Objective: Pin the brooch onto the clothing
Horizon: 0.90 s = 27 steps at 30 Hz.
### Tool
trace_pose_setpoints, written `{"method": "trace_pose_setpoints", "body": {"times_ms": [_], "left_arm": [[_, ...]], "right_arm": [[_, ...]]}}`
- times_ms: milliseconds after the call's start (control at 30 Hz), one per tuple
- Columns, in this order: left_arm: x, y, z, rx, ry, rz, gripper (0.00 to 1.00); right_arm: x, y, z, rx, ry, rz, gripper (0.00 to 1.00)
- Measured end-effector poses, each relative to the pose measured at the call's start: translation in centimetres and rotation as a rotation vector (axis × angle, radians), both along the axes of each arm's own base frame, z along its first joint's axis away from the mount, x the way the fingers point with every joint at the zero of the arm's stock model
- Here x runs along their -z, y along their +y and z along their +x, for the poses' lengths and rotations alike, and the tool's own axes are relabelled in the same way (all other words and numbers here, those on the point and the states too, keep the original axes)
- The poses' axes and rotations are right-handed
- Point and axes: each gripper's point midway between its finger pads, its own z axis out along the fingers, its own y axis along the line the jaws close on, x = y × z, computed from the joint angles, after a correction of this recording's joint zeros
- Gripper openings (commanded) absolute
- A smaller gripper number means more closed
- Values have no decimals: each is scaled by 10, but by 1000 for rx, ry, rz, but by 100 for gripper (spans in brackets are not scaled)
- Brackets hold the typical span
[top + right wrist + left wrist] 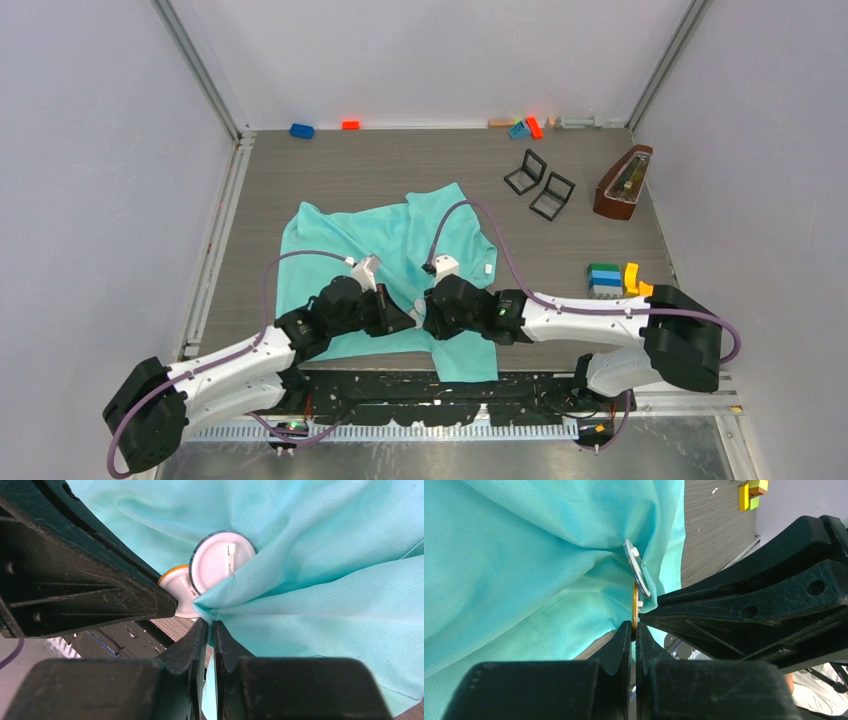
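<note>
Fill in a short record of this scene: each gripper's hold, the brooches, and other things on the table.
left gripper: shut on the orange-rimmed brooch
right gripper: shut on a fold of the T-shirt
dark-rimmed brooch: white back visible, pin meeting the fold; pinned or not unclear
elsewhere: black frames, brown metronome, far right

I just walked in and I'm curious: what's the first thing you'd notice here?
The big turquoise T-shirt spread across the middle of the table catches the eye first, with the left arm and right arm meeting over its near edge. Up close, the right end effector pinches a fold of it beside a round white-backed badge. The left end effector grips a second, orange-rimmed badge partly hidden behind the first.
</note>
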Motion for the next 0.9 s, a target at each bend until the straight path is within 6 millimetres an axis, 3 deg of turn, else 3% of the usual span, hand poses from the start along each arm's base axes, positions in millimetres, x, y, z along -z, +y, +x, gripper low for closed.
{"method": "trace_pose_setpoints", "body": {"times_ms": [233,900], "left_arm": [[2,0,-2,19,-22,-9,0],[-12,-1,-9,122,-159,-47,0]], "right_arm": [[6,2,1,-2,2,-8,1],[15,6,-9,-28,70,9,1]]}}
